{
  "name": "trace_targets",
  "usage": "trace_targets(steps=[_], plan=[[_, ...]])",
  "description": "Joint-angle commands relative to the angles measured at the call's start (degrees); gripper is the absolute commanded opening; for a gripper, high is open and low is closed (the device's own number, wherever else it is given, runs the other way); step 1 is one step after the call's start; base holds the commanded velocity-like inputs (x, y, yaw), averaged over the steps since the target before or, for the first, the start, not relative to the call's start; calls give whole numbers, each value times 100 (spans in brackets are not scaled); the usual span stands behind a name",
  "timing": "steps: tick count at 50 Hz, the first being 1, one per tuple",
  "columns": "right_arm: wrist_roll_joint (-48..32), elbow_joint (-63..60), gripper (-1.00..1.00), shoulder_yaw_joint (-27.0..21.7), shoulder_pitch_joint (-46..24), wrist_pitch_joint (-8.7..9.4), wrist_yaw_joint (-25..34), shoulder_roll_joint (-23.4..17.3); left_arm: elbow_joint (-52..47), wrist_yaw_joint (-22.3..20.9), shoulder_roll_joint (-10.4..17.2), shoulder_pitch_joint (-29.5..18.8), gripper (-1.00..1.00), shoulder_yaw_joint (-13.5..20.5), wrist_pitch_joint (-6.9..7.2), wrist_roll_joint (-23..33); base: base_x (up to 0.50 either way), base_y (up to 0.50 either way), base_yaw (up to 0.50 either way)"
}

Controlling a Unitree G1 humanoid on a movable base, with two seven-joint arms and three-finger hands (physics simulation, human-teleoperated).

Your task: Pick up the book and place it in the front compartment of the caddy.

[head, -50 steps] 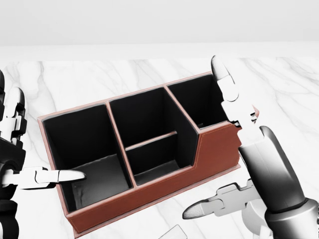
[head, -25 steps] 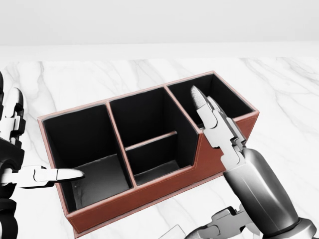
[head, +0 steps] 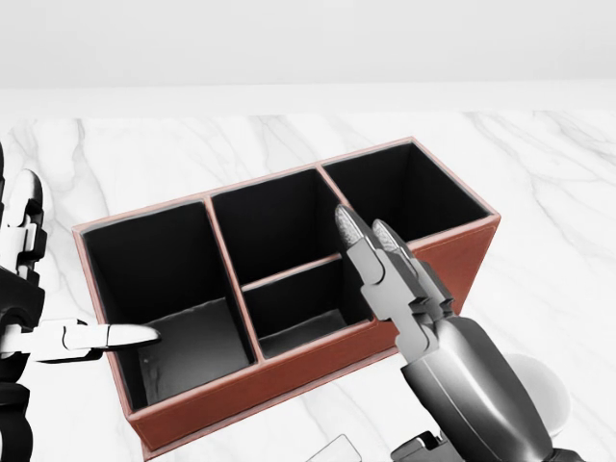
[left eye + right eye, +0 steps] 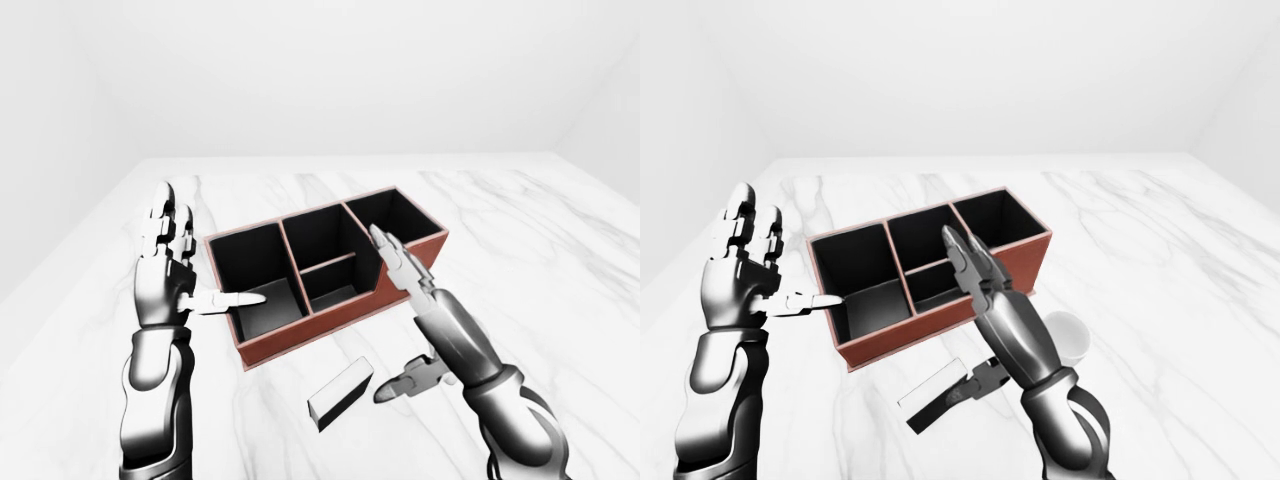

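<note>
The book [image 4: 340, 392], small and dark with a pale cover, lies flat on the marble table [image 4: 560, 260] just below the caddy in the left-eye view. Only its corner [image 3: 333, 449] shows in the head view. The red-brown caddy [image 3: 289, 371] has black compartments, and its middle one is split by a divider. My right hand [image 4: 405, 318] is open, its fingers stretched up over the caddy's middle and right part and its thumb close to the book's right end. My left hand [image 4: 200, 264] is open, fingers upright, with its thumb pointing into the left compartment.
A white cup [image 4: 1068, 335] stands on the table right of my right forearm, below the caddy's right end. The marble top runs wide on all sides, and its left edge [image 4: 70, 255] shows in the left-eye view.
In the head view my right hand has come down and to the left, from above the caddy's right compartment to over its middle. The left hand and the caddy have stayed put.
</note>
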Motion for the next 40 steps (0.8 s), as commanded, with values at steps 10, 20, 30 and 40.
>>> trace_targets(steps=[10,20,30,40], plan=[[-503,123,100,402,298,0,-189,-84,26,-3,18,-25,100,27,0,-11,0,0,0],[-796,357,100,463,311,-134,-381,-107,6,4,23,-19,100,30,0,-22,0,0,0],[-945,372,100,586,348,-249,-407,-103,11,-7,21,-13,99,31,0,-18,0,0,0],[-1070,415,100,733,410,-338,-486,-145,81,-19,19,-18,100,14,0,-4,0,0,0]])
